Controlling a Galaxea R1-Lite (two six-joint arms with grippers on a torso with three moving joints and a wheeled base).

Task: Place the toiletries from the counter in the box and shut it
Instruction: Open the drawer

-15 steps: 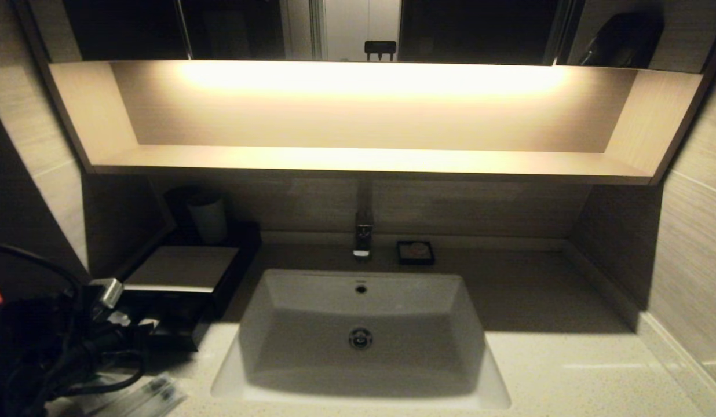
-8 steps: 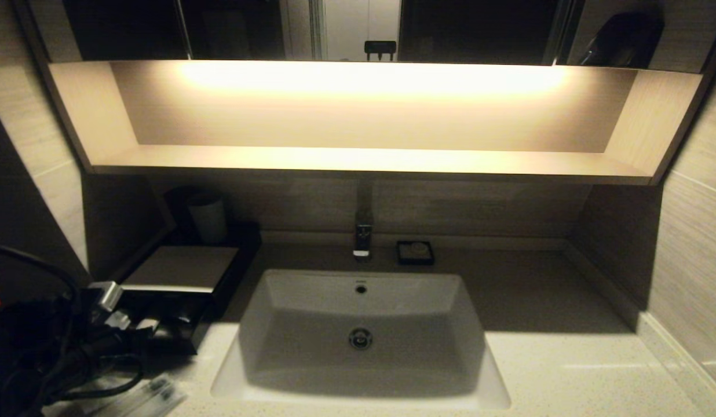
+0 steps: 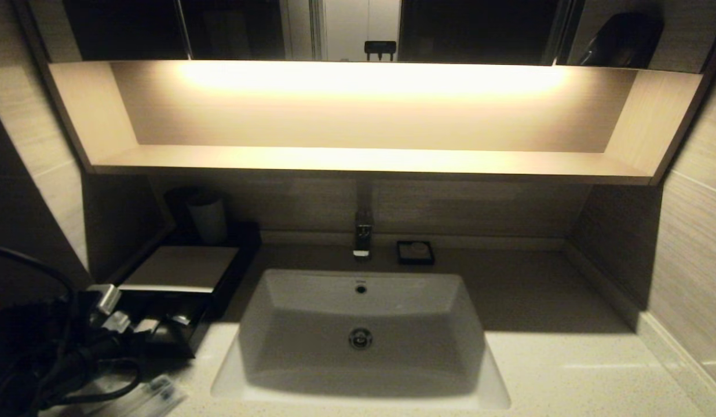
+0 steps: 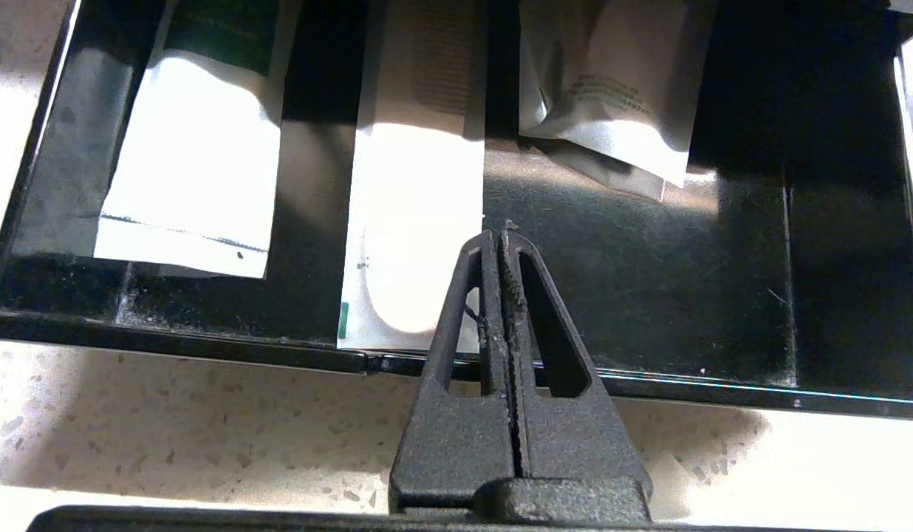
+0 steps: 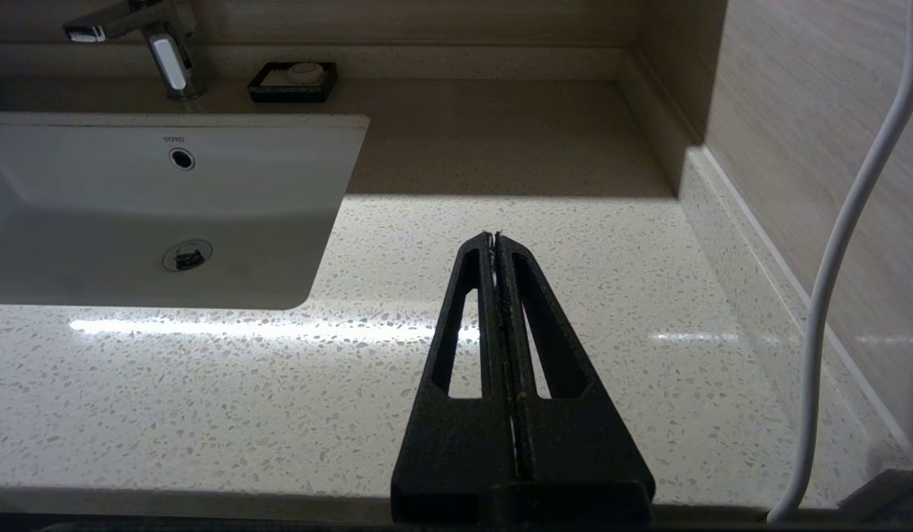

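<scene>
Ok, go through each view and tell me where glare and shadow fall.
Head view: the lit shelf glares and the left tool sits in darkness. Left wrist view: packets in the drawer blow out white. Right wrist view: a glare streak crosses the counter.

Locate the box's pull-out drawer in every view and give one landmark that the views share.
Head view: drawer juts from the box at lower left, beside the left gripper.
Left wrist view: drawer fills the upper picture, packets inside.
Right wrist view: not in it.
Shared landmark: speckled counter.
</scene>
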